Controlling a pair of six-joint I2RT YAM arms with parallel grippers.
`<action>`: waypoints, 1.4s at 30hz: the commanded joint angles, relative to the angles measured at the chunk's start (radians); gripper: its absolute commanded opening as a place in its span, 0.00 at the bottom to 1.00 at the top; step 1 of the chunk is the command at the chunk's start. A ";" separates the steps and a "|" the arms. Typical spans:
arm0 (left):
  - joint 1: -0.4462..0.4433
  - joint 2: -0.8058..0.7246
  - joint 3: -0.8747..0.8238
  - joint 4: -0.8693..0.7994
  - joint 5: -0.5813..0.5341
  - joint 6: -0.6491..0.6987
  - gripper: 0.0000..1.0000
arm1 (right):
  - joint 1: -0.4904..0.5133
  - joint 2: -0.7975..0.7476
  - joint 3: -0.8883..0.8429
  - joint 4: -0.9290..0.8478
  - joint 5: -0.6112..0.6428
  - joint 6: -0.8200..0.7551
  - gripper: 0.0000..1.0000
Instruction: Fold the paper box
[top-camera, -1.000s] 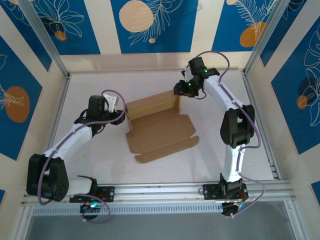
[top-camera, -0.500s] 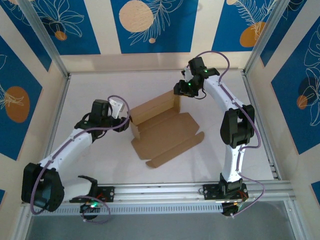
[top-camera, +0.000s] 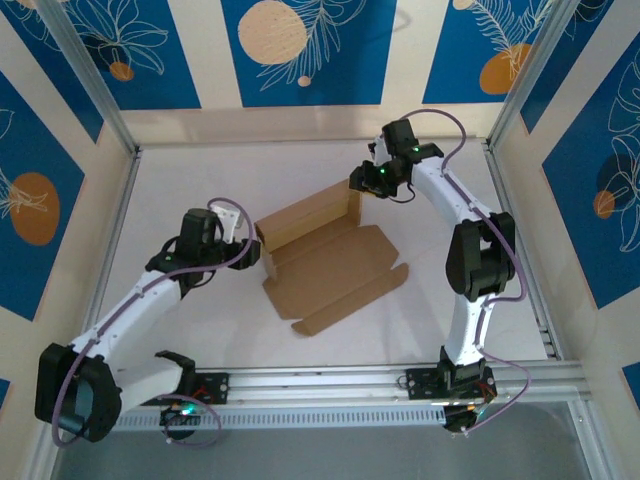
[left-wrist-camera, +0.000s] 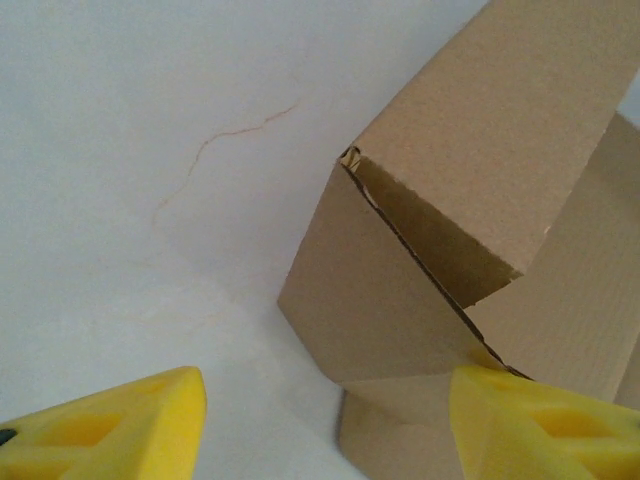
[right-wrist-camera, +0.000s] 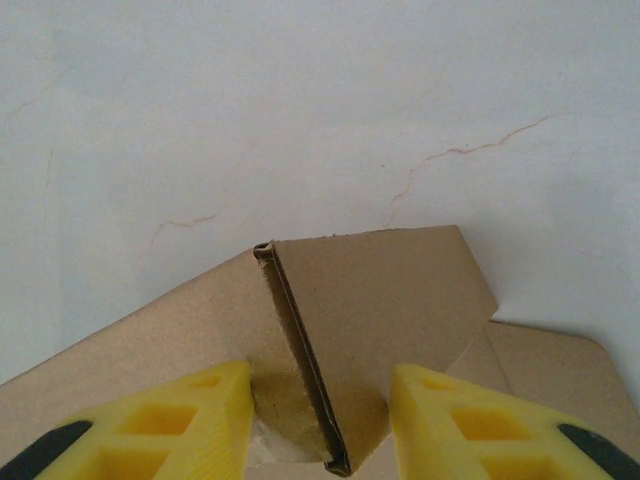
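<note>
Straddling the paper box (right-wrist-camera: 330, 330) corner, right fingers (right-wrist-camera: 455, 420) apart.

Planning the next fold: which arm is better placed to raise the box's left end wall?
Left. Its end effector sits open beside the box's left corner; the right end effector straddles the far-right corner.

The bottom edge of both wrist views is cutting off the paper box (left-wrist-camera: 480, 230) and the yellow fingertips (right-wrist-camera: 190, 425); whether the right pads are touching the cardboard is unclear.
</note>
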 joint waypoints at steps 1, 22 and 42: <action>-0.013 -0.079 -0.038 0.084 -0.022 -0.162 0.65 | -0.009 0.023 -0.084 -0.079 0.088 0.036 0.41; -0.011 -0.069 -0.132 0.374 0.105 -0.570 0.79 | -0.009 0.006 -0.109 -0.077 0.052 0.080 0.40; -0.011 0.200 0.045 0.226 0.058 -0.406 0.55 | 0.017 -0.096 0.054 -0.248 0.254 -0.105 0.56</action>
